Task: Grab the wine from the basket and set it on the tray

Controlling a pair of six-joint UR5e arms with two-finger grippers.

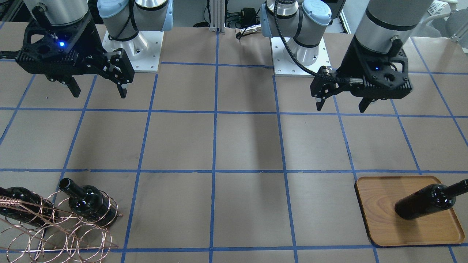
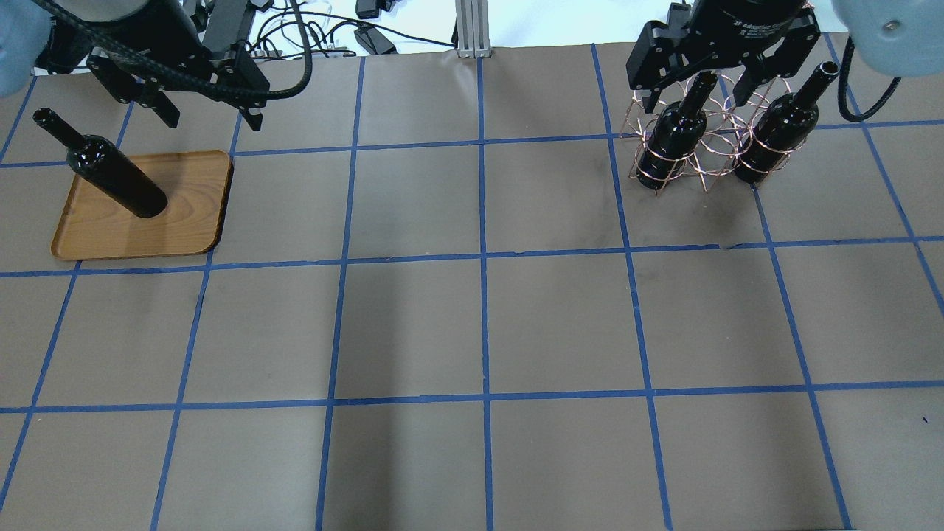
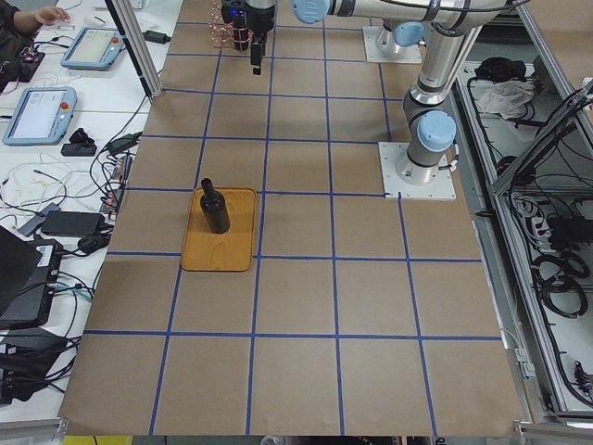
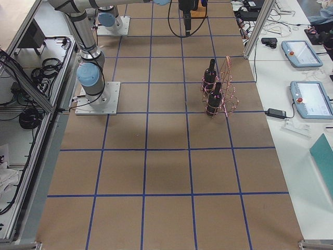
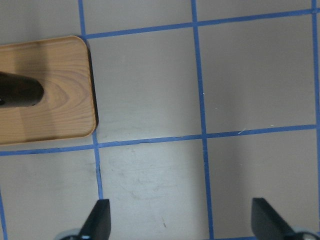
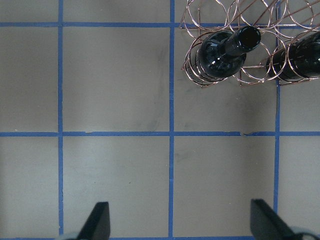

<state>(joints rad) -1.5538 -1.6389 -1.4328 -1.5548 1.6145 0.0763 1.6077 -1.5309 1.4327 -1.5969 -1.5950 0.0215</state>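
Observation:
One wine bottle (image 2: pixel 118 177) stands upright on the wooden tray (image 2: pixel 184 221) at the far left; the left wrist view shows part of the tray (image 5: pixel 55 90) and the bottle's lower body. Two more bottles (image 2: pixel 675 136) (image 2: pixel 778 129) stand upright in the copper wire basket (image 2: pixel 708 158) at the far right, and both show in the right wrist view (image 6: pixel 222 52) (image 6: pixel 300 57). My left gripper (image 2: pixel 212 119) is open and empty, high up beside the tray. My right gripper (image 2: pixel 693 99) is open and empty, high above the table, nearer me than the basket.
The table is covered in brown paper with a blue tape grid (image 2: pixel 483 258). The arm bases (image 1: pixel 131 54) (image 1: pixel 299 58) and a metal post (image 2: pixel 468 29) stand at the table's edges. Operator desks with tablets (image 4: pixel 299 52) and cables lie past the far edge.

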